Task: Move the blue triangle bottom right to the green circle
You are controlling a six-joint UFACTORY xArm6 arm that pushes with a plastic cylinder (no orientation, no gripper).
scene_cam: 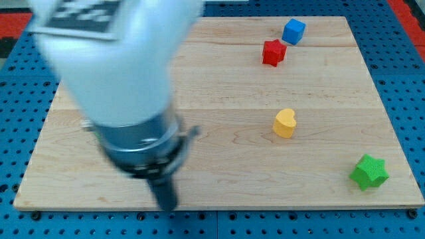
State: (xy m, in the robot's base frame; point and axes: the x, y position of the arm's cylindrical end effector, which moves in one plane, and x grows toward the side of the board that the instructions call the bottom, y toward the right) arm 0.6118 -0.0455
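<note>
Tip point(166, 204) low at the near left edge of the wooden board point(219, 79), touching no block, holding nothing. No blue triangle or green circle visible; perhaps hidden behind the arm. Far right: blue cube point(293, 30) beside red block point(273, 52). Near right: green star point(368, 172). Between: yellow heart point(285, 123).

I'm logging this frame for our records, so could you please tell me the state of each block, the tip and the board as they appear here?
blue block: resting near the view's top, beside the red one.
red block: resting just below-left of the blue one.
yellow heart: resting alone mid-board.
green star: resting near the view's bottom right corner.
my tip: near the bottom edge, far left of all blocks, touching none.
board: flat, partly hidden by the arm.
</note>
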